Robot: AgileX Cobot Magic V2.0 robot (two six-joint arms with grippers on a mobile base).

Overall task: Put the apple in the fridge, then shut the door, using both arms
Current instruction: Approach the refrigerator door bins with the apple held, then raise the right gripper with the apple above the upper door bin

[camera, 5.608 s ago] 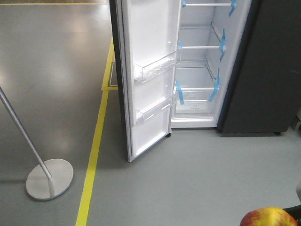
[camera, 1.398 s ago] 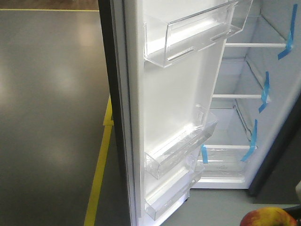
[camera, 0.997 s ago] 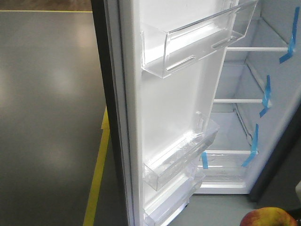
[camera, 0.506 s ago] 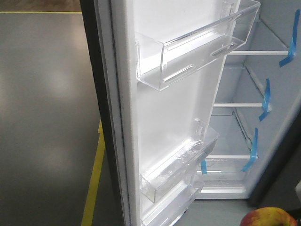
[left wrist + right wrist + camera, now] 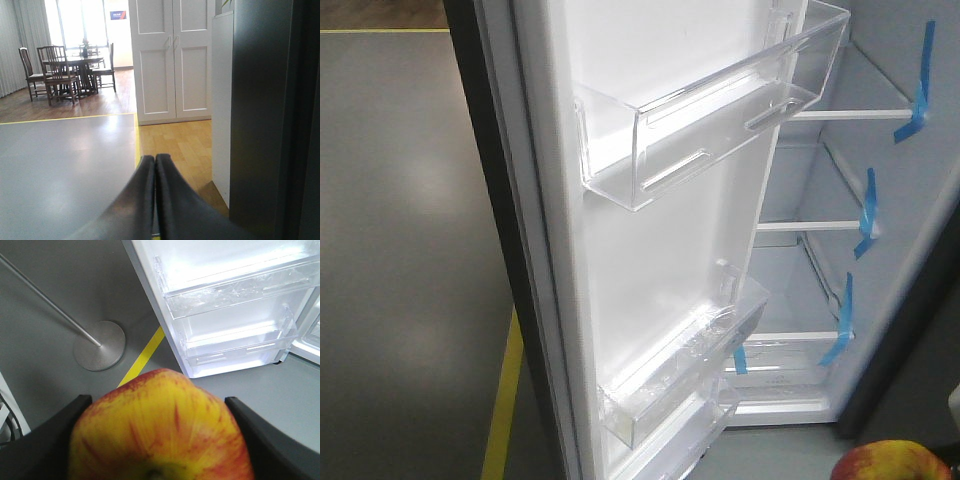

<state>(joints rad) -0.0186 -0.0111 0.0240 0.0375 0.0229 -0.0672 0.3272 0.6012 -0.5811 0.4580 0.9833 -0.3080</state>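
looming nearer than before, the door (image 5: 655,250); right gripper (image 5: 156,407) clamps the apple (image 5: 160,435) (left gripper (image 5: 155,160) closed, empty).

Left gripper (image 5: 155,158): two smooth dark grey fingers (image 5: 142,200), rounded, tapering to narrow tips, faint sheen. Right gripper (image 5: 157,400): matte black fingers (image 5: 265,445), rounded, smooth-edged, with thin black cables (image 5: 6,427) alongside. No markings legible.

Grey floor (image 5: 410,250): lying glossy, catching soft reflections.
Yellow line (image 5: 502,400): running along the floor, passing near the stand's base.
Metal stand (image 5: 99,345): sitting on a round base, its thin pole (image 5: 45,296) leaning up-left.
Dining table (image 5: 75,59): standing far back, wooden chairs (image 5: 56,70) crowding around it.
White double doors (image 5: 172,55): standing shut beside the wood floor (image 5: 175,145).
Curtains (image 5: 22,45): hanging at the left.
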